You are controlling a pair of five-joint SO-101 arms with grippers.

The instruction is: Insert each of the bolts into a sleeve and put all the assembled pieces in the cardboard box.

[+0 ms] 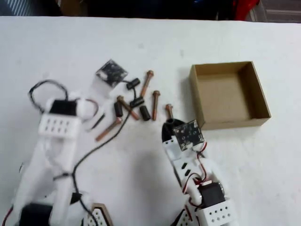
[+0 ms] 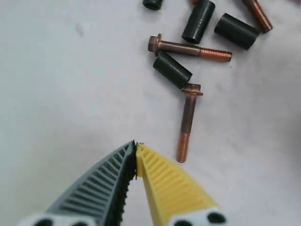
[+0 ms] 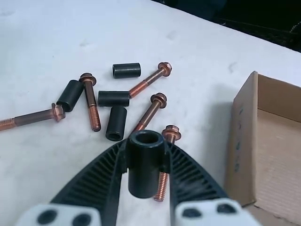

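Note:
Several copper bolts [image 1: 155,104] and black sleeves [image 1: 137,101] lie scattered on the white table, left of the cardboard box [image 1: 229,94]. My right gripper [image 3: 146,153] is shut on a black sleeve [image 3: 146,169], held upright with its bore facing up, just above a bolt [image 3: 167,141] near the box's corner. In the high view this gripper [image 1: 168,128] sits at the right end of the pile. My left gripper [image 2: 136,146] is shut with nothing in it, hovering beside a bolt [image 2: 187,120] and a sleeve [image 2: 172,69] at the pile's left end.
The box [image 3: 268,150] is open-topped and holds nothing. A black cable [image 1: 89,153] trails across the table between the arms. Bare table stretches behind the pile and to the right of the box.

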